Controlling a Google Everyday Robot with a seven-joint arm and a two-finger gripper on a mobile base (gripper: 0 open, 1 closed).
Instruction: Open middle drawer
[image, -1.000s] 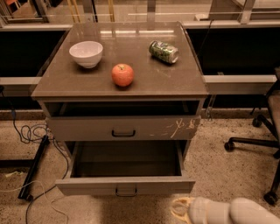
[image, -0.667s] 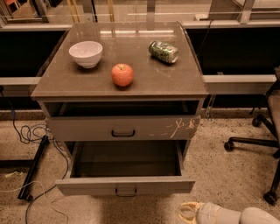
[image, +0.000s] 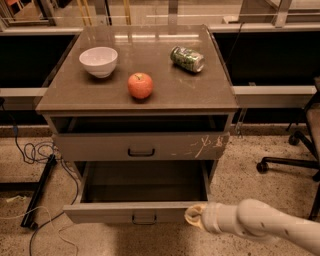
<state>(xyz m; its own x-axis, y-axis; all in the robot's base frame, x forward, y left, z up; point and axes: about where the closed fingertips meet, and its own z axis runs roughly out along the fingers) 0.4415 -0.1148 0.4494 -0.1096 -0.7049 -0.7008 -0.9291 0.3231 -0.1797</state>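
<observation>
The middle drawer (image: 100, 212) stands pulled well out of the grey-brown cabinet, and its inside looks dark and bare. Its plain front has a small dark bar handle (image: 143, 218) at the centre. My gripper (image: 193, 216) comes in from the lower right on a cream-coloured arm (image: 265, 225). It is at the right end of the drawer front, touching or just short of it, and to the right of the handle. Above is the taller drawer front with white scratch marks (image: 205, 146). No third drawer shows.
On the cabinet top (image: 90, 95) are a white bowl (image: 98, 60), a red apple (image: 140, 85) and a green can (image: 187, 59) lying on its side. Cables (image: 35, 150) and a black bar (image: 39, 192) lie on the floor at left. An office chair base (image: 292, 160) is at right.
My gripper has moved up and to the left, from low on the floor side to the right end of the open drawer's front. The drawer has not visibly moved.
</observation>
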